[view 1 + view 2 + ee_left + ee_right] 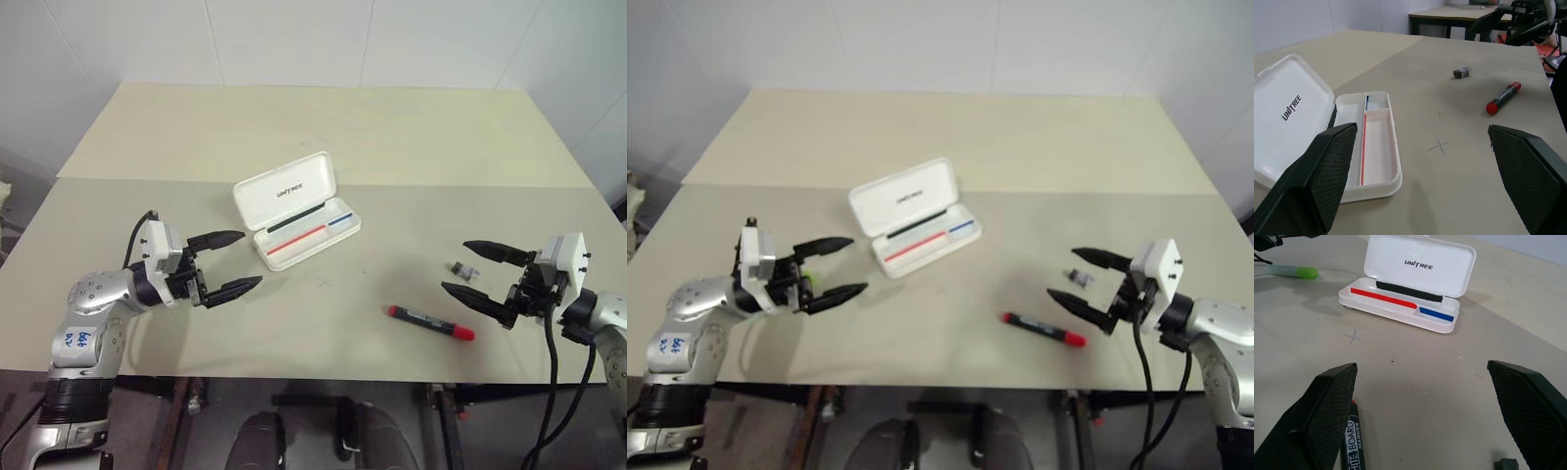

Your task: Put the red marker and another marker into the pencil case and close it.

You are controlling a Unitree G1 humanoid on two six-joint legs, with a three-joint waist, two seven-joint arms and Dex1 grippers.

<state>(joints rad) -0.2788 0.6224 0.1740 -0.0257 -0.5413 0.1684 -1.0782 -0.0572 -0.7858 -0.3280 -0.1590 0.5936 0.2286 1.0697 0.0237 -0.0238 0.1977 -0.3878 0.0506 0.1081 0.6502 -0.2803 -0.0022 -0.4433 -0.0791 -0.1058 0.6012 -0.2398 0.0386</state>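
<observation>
**Ana:** Nearest to us in the head view, our two grippers hang over the front of a pale table [323, 117]. What do we see of them?

**Ben:** We see our left gripper [228, 262] with its two black fingers spread wide and nothing between them. Our right gripper [470, 272] is spread just as wide and is also empty. Both point inward, toward each other.

**Ana:** And the things between them?

**Ben:** We see the red marker [430, 322] lying flat on the table just beside the right gripper's lower finger, not touching it. A small dark grey object [462, 268] sits between the right gripper's fingers, on the tabletop. The pencil case [297, 210] lies open near the middle of the table, closer to our left gripper, its lid tipped back, with red, blue and black stripes inside.

**Ana:** What about the left wrist view?

**Ben:** We look between two wide-apart finger pads [1327, 171]. The open case sits close by, UNITREE lettering on its lid. A faint pencilled cross [1438, 145] marks the table, and beyond it lie the red marker and the small grey object, well apart from the case.

**Ana:** And the right wrist view?

**Ben:** Again we see the fingers spread, with the red marker's black barrel just beside one of them. Across the table is the open case, and near it the green marker [1292, 271], lying flat under our left gripper.
</observation>
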